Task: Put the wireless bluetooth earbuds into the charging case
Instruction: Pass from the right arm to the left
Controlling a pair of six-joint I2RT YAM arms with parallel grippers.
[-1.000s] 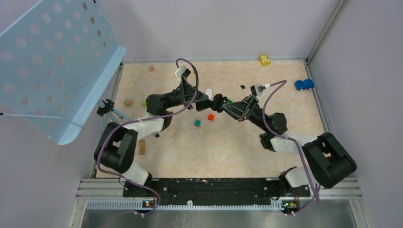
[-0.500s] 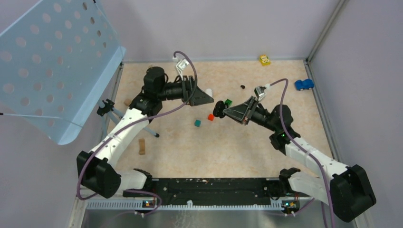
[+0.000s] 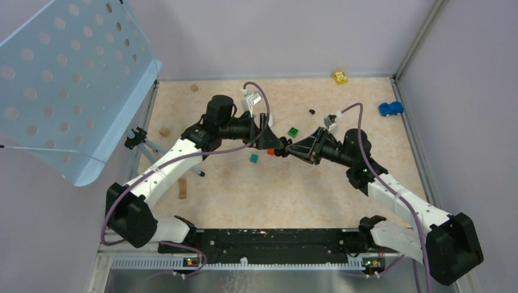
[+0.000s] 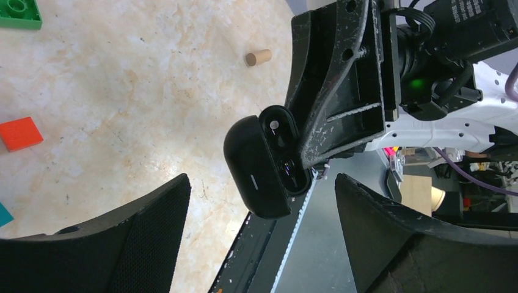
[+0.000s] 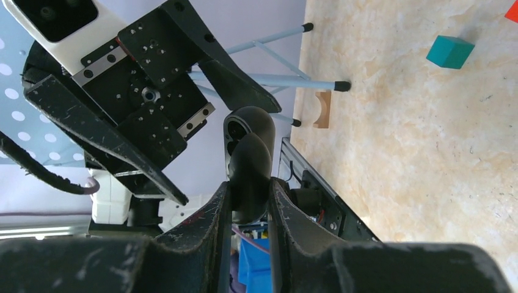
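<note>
My right gripper [image 3: 286, 148] is shut on the black charging case [image 5: 247, 155] and holds it above the table with the lid open. The case also shows in the left wrist view [image 4: 264, 163], with dark glossy hollows inside; I cannot tell if a bud sits in them. My left gripper [image 3: 270, 140] is open and empty. It faces the case from the left, its fingers [image 4: 122, 238] spread either side just short of it. A tiny black bud [image 3: 312, 112] lies on the table at the back. No white buds show.
A green brick [image 3: 293, 131], red cube [image 3: 270, 151] and teal cube [image 3: 253, 158] lie under the grippers. A blue toy car [image 3: 390, 108] and a yellow one [image 3: 340, 77] sit at the back right. Wooden blocks [image 3: 182, 188] and a tripod with a blue panel [image 3: 73, 79] stand on the left.
Both grippers have come a little toward the near edge, the right one carrying the case. The left arm has swung so its open gripper now faces the case closely.
</note>
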